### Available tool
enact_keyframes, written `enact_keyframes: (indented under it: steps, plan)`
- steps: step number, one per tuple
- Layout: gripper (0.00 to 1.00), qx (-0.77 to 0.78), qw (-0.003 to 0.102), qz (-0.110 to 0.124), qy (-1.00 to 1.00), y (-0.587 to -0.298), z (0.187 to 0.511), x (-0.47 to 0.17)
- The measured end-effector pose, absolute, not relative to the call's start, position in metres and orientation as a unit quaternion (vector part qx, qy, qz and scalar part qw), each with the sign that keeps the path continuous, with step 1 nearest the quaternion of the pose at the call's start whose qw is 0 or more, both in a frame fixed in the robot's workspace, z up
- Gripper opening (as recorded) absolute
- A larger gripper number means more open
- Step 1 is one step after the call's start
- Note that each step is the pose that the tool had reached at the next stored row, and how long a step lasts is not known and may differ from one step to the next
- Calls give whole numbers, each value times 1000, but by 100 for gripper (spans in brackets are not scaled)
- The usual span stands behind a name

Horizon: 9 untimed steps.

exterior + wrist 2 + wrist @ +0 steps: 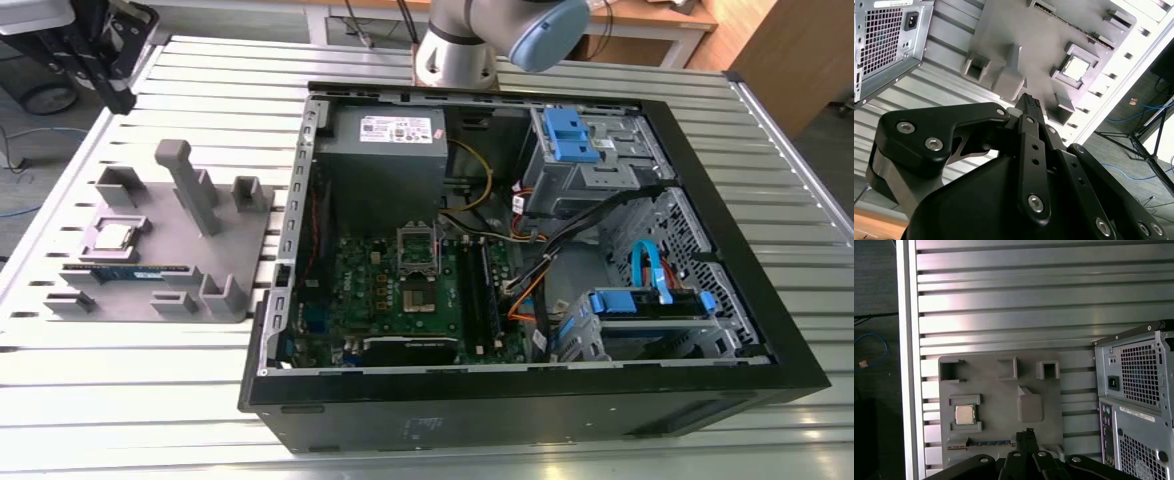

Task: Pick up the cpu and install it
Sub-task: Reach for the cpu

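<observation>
The cpu [114,237] is a small silvery square chip lying flat in a raised square pocket of the grey holder [200,265] at the exterior view's left. In both wrist views it lies well below my gripper, cpu [1077,68] and cpu [965,414], untouched. My gripper [1029,102] hangs high over the holder's edge with its black fingers pressed together and nothing between them; its tips [1029,433] point at the holder beside the cpu's pocket. Inside the open computer case [300,200], the motherboard socket [418,245] stands with its metal frame lifted.
A long blue-green memory stick [127,270] lies in a slot of the holder near the cpu. Grey posts [187,185] rise from the holder. The case holds a power supply [387,130], drive cages with blue clips [567,135] and loose cables. The slatted table [134,400] ends at the left.
</observation>
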<state>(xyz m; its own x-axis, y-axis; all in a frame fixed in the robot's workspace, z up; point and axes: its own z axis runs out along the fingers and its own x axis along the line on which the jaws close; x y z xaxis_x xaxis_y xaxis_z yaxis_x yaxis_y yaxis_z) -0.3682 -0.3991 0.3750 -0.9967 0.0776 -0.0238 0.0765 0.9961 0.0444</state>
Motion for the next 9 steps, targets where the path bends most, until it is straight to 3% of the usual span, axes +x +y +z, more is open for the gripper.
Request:
enact_keyframes:
  steps: [9]
  plan:
    - [11,39,13,22,999,-401,364,-375]
